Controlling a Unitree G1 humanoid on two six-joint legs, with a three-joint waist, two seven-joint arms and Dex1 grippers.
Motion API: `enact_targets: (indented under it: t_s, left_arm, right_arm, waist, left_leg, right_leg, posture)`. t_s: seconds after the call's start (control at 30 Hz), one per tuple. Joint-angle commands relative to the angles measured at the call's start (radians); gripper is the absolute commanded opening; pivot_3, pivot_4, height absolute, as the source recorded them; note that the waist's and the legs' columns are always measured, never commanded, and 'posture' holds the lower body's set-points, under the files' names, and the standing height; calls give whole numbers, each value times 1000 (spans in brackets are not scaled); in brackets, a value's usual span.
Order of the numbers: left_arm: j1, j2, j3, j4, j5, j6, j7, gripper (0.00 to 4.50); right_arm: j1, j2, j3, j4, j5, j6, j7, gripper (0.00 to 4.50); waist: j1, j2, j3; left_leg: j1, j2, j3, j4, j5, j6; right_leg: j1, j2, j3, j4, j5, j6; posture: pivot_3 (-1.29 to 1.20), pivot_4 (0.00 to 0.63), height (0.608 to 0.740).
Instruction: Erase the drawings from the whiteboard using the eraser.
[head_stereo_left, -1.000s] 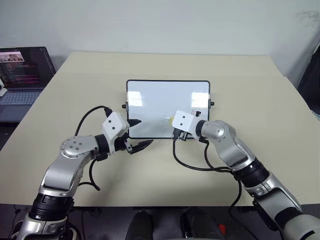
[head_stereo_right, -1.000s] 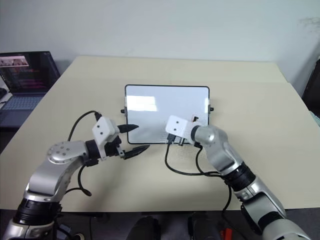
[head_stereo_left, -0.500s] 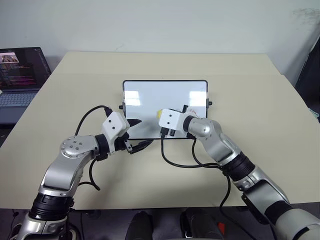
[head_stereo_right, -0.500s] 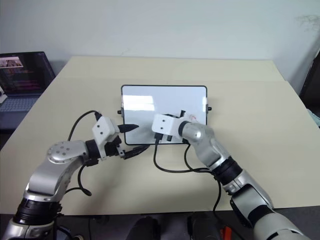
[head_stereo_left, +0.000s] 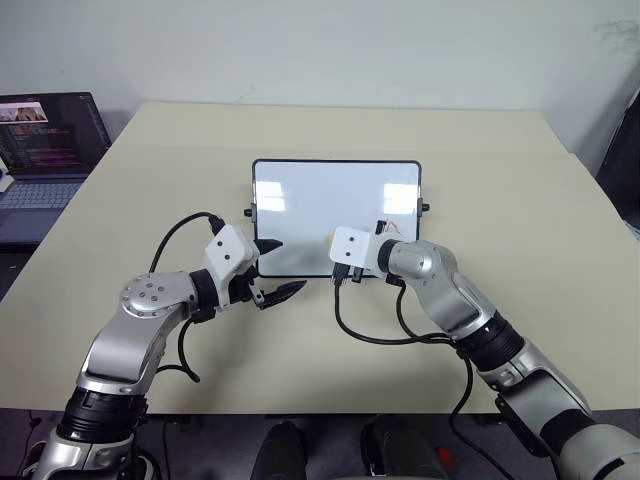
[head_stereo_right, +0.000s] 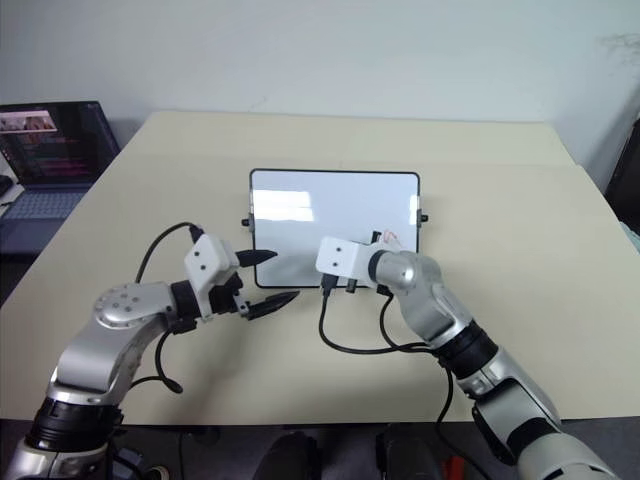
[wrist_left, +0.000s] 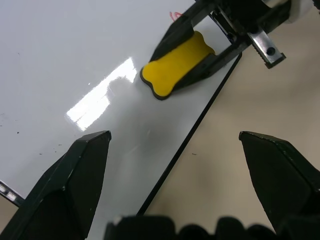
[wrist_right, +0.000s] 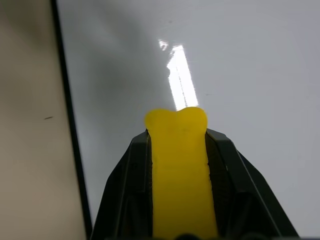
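Observation:
The whiteboard stands tilted at the table's middle. My right gripper is shut on the yellow eraser, holding it flat on the board near its front edge; a sliver of the eraser peeks out past the wrist. Of the drawings, a small red mark shows on the board just behind the right wrist, and the arm hides what lies around it. At the board's front-left corner my left gripper hovers open with nothing between its fingers.
An open laptop sits beyond the table's left edge. The beige table has bare room around the board. Black cables hang from both wrists over the table in front of the board.
The right gripper slid the eraser left along the board's front part, then came partway back to the right. The view shifted briefly. The left arm kept still.

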Motion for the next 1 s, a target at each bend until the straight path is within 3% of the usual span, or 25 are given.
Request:
enact_targets:
  t_s: [0.03,0.27,0.53,0.63,0.83,1.0]
  left_arm:
    - [-19,-1,6,-35,-11,-5,-3,4500]
    - [-25,-8,10,-55,-34,12,-8,4500]
    - [-56,-30,-8,-39,-34,-1,-17,4500]
    - [-75,-38,-18,-22,-31,-8,-29,4500]
    - [-113,-56,-52,11,-18,-34,-50,4500]
    - [-128,-58,-76,30,-11,-54,-76,4500]
  right_arm:
    - [-4,-7,-39,14,-14,20,-33,1092]
    - [94,-46,-78,-123,51,42,33,1092]
    - [215,49,-299,-423,273,172,1,1091]
    - [309,25,-358,-554,317,252,-2,1091]
    - [469,-68,-364,-597,291,242,-55,1091]
    - [549,-63,-356,-608,322,231,-97,1091]
  waist:
    - [0,0,0]
    - [5,0,0]
    - [1,1,1]
    - [3,1,1]
    - [3,1,1]
    - [-3,1,2]
  left_leg:
    - [0,0,0,0,0,0]
    - [-2,0,0,0,0,0]
    - [-2,0,0,-1,0,0]
    - [-3,0,-1,-2,0,0]
    - [-4,-2,0,-1,-1,-1]
    - [-3,-1,1,-1,-1,-1]
  right_leg:
    - [0,0,0,0,0,0]
    - [0,-1,-1,-1,1,-1]
    - [-1,0,0,-2,1,-2]
    - [-1,0,-1,-3,0,-1]
    - [-1,-1,0,-4,0,0]
    - [-1,1,0,-3,-2,4]
  posture:
    - [0,150,740]
    - [0,150,740]
    - [0,150,740]
    - [0,150,740]
    - [0,150,740]
    - [0,150,740]
